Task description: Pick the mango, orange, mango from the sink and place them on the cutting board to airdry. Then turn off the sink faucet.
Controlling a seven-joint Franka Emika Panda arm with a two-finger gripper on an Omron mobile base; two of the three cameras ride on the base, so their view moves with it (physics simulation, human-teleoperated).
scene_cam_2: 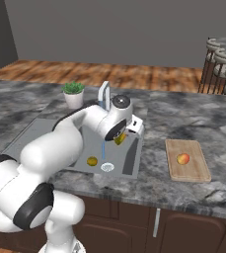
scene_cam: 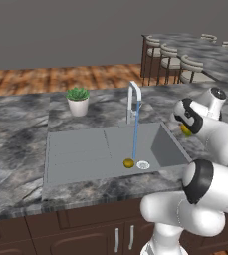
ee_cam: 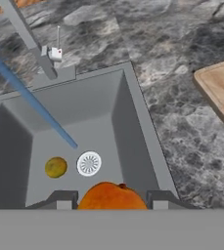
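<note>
Orange [ee_cam: 112,197] held between the pincer [ee_cam: 112,201] fingertips, lifted above the right end of the sink [scene_cam: 75,149]; only its upper half shows in the hand view, so how deep the grip sits cannot be told. Mango, olive-yellow [ee_cam: 56,167], one item, on the basin floor just beside the round white drain [ee_cam: 89,163]. Mango, red-and-yellow [scene_cam_2: 183,158], one item, resting on the cutting board [scene_cam_2: 187,160], which lies on the bench [scene_cam_2: 193,118] to the right of the sink, well apart from the pincer. Sink faucet [scene_cam: 133,99] running, a blue stream [scene_cam: 135,134] falling beside the drain. Potted plant [scene_cam: 77,100] behind the sink. Risks, judged: round smooth fruit may slip from a shallow grip during the carry, dropping into the basin or rolling along the bench; release above the board may let it roll off the edge or knock the mango already there; sideways swing may clip the basin's right wall [ee_cam: 133,127] if lift is insufficient. Outstanding: one mango, faucet lever.
</note>
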